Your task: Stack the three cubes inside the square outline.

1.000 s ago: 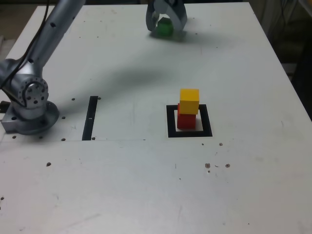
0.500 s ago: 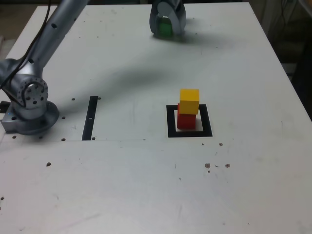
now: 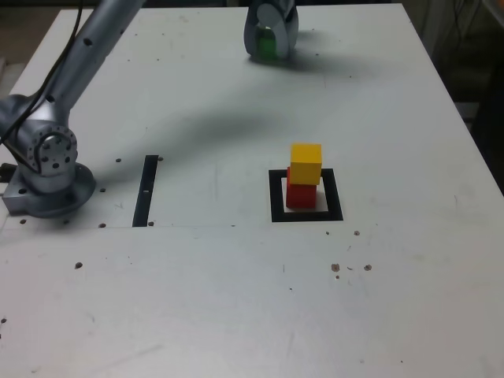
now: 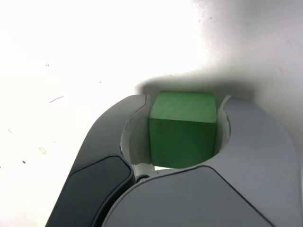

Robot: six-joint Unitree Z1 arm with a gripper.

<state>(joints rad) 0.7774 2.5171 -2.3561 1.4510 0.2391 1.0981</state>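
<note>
At the far side of the table my gripper is shut on the green cube. In the wrist view the green cube fills the space between the two jaws, which press on both its sides, and it rests on the table. The yellow cube sits on the red cube inside the square outline, a little right of the table's middle in the exterior view. The gripper is well behind that stack.
A thin black strip lies at the exterior view's left of the outline. The arm's base stands at the left edge, and the arm reaches over the table's far left part. The table's right edge borders dark clutter.
The jaws have closed in on the green cube, from wide apart to pressing on its sides. The cube and the stack have stayed in place.
</note>
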